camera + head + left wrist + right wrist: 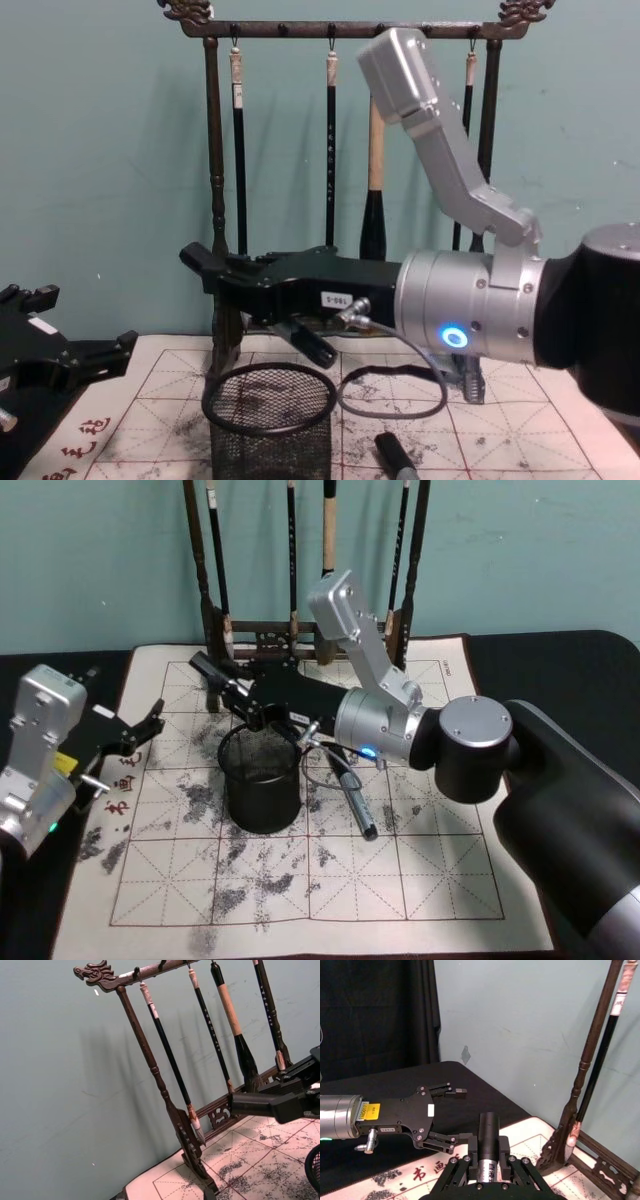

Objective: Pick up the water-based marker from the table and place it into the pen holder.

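Right pincer grips the marker above the pen holder.
Chest view shows the marker slanting over the cup; right wrist view shows the left pincer spread wide, empty.

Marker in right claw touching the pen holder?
Apart. Chest view: the marker held in the right claw lies slanted, above the pen holder rim, with mat showing in the gap.

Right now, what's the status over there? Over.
Right gripper shut on marker, slanted above pen holder, not in yet. Left gripper open, idle at left edge of mat. Another pen lies on mat beside holder; brush rack close behind.
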